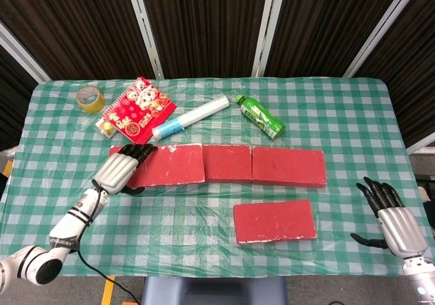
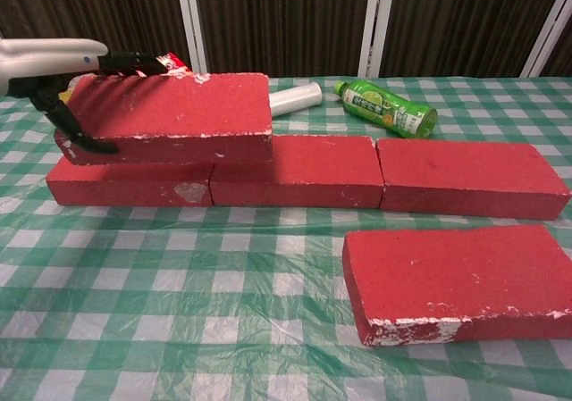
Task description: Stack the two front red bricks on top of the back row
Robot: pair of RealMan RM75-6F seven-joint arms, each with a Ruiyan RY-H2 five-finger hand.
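Nearest, the right hand (image 1: 395, 218) rests spread and empty beside the front brick (image 1: 274, 221) on the table (image 1: 353, 121). Farther back, the left hand (image 1: 117, 170) grips the lifted brick's (image 2: 170, 106) left end, fingers (image 2: 134, 60) over its top, above the back row (image 2: 402, 176).

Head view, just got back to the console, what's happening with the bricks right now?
The left hand grips one front red brick by its left end and holds it over the back row, above the left and middle bricks. From the chest view it looks at or just above their tops; whether it is set down is unclear. The second front brick lies untouched on the table. The right hand hangs open near the table's right edge.
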